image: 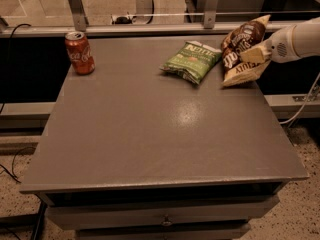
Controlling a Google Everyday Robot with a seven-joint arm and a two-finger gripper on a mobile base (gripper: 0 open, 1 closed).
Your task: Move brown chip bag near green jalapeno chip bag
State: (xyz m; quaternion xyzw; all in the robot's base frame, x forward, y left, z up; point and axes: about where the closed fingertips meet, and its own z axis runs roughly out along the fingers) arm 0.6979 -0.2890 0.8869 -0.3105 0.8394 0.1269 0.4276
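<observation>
Camera view: the gripper (254, 54), reaching in from the right of the small green jalapeno chip bag (192, 61), is clamped on the large crinkly dark-brown chip bag (239, 44), held tilted just right of it above the grey table (150, 134). A red soda can (80, 53) stands well to its left.

A grey counter (150, 134) with a drawer (162, 217) stands on speckled floor (306, 216). Metal railing posts (75, 6) rise behind. Overhead light glints on its top. The hand (252, 55) grips the brown chip bag (239, 43) at the far right edge.
</observation>
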